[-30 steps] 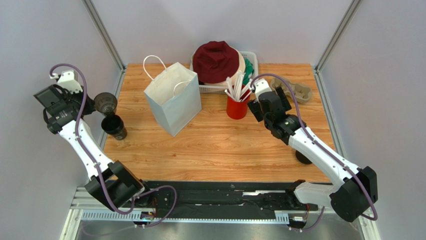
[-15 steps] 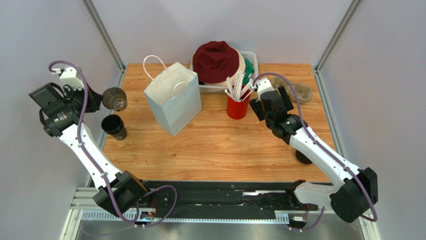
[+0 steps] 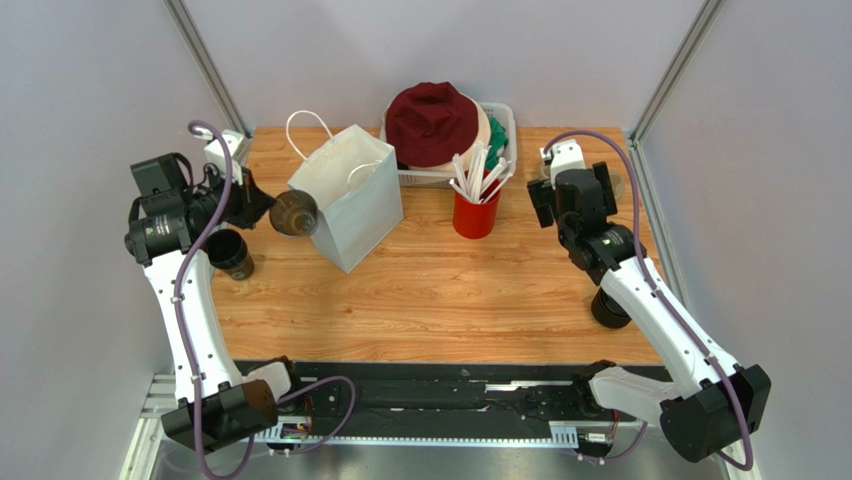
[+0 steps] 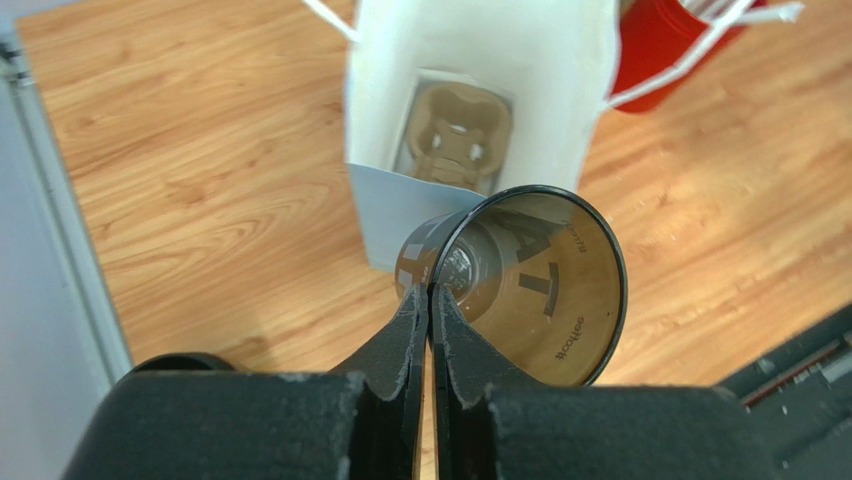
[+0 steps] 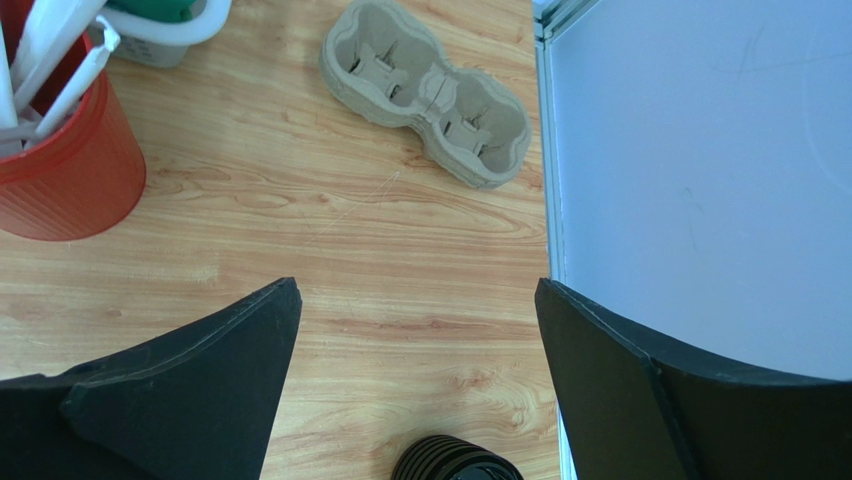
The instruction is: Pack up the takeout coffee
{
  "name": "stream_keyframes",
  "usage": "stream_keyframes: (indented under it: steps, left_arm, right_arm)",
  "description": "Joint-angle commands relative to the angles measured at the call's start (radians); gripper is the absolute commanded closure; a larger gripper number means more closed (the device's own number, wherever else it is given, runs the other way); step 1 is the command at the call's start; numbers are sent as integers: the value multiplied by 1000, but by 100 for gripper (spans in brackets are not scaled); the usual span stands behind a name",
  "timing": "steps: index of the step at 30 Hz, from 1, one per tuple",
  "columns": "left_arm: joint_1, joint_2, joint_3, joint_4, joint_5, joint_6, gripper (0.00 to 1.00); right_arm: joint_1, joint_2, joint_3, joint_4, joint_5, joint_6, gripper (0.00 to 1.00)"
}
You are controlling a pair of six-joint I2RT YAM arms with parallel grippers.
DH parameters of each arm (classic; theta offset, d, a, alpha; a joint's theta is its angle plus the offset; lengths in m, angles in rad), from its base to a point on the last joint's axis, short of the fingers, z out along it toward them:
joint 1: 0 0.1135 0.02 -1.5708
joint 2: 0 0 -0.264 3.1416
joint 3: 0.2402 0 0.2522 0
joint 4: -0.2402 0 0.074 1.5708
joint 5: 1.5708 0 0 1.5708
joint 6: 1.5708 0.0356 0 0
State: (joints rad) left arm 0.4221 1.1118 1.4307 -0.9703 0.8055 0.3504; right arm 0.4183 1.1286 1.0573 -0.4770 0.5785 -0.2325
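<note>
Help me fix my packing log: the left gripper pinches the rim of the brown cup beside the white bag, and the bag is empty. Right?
Not quite. The white bag is not empty: a cardboard cup carrier sits at its bottom, as the left wrist view shows. The left gripper does pinch the rim of the brown cup beside the bag.

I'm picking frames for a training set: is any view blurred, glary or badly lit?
Top external: even light, sharp, shadows faint around the paper bag. Left wrist: coffee cup sharp, its inner print readable, no glare. Right wrist: cup carrier crisp, wall bright but not washed out.
</note>
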Motion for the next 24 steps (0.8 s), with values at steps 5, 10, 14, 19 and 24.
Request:
stream_keyframes:
  steps: [5,10,14,19,24]
  left_arm:
    - [-166,-52,42,-157,14,143,92]
    - [-265,-61,24,-254,35,223,92]
    - [-351,-66,-6,-260,52,236,93]
    - [-488,-35,-12,-243,63,233,93]
    - [-698,51,-27,-162,-9,190,94]
  right_arm:
    - [-76,-66,41,-8,-39,27,6]
    - [-121,-73,18,-6,-75,35,6]
    - [-134,-75,4,3,-86,33,7]
    - [-138,-76,-8,9,-112,27,7]
    - [-139,-79,-19,21,-121,28,7]
